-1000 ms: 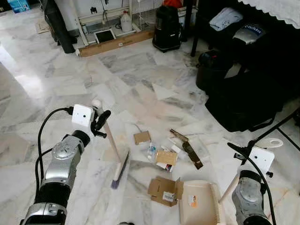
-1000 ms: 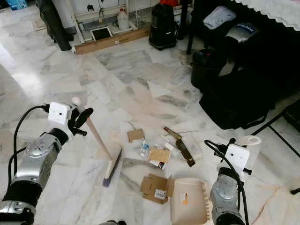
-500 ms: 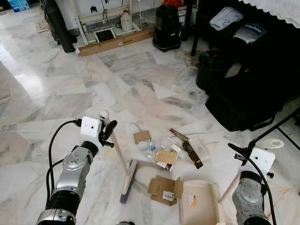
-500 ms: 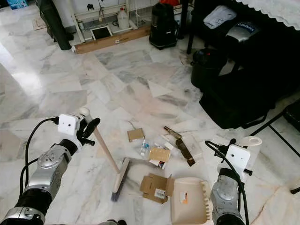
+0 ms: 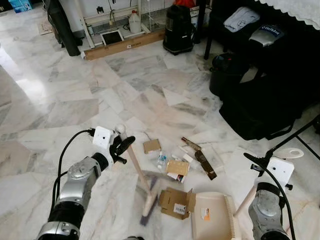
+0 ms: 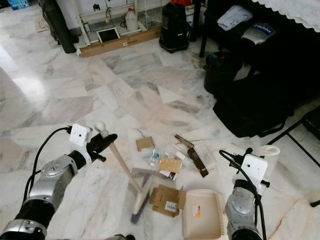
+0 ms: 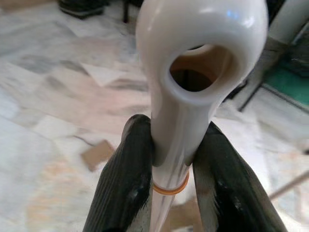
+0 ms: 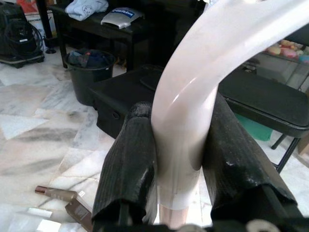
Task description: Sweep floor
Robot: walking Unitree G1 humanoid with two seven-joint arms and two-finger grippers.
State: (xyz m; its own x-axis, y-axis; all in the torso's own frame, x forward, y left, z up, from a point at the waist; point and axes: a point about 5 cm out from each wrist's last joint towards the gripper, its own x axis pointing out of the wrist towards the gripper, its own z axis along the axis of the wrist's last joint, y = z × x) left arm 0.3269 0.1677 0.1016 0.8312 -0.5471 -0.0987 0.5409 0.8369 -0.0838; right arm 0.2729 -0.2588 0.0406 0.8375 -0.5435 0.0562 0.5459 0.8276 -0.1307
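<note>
Swept rightward since a second ago: broom head [image 5: 149,200] now blurred and just beside the cardboard scraps, where earlier lay well to their left; left gripper [image 5: 122,146] likewise shifted right with the handle.

Left eye view: marble floor [image 5: 70,85] of white and grey tiles. Left gripper clamped near the top of the broom handle [image 5: 134,162], slanting down and to the right to the head. Litter pile [image 5: 175,160] just right of the head: small brown card, flattened cardboard box [image 5: 172,202], wrappers, dark strip. Beige dustpan [image 5: 214,216] on the floor beside the box, toothed edge on its right side. Right gripper [image 5: 280,160] low at the right, on the pale dustpan handle [image 5: 245,200]. Black bags [image 5: 260,105] and a black bin [image 5: 225,75] at the right; black vacuum [image 5: 179,30] and a long wooden plank [image 5: 122,46] at the far wall.

Right eye view: same layout; broom head [image 6: 141,197] touching or nearly touching the box edge, hard to tell through blur.

Left wrist view: two black fingers [image 7: 126,179] pressed tight on either side of the cream handle just under its hanging loop [image 7: 200,67].

Right wrist view: black fingers [image 8: 129,164] closed around the curved white dustpan handle [image 8: 193,96], dark furniture behind.
</note>
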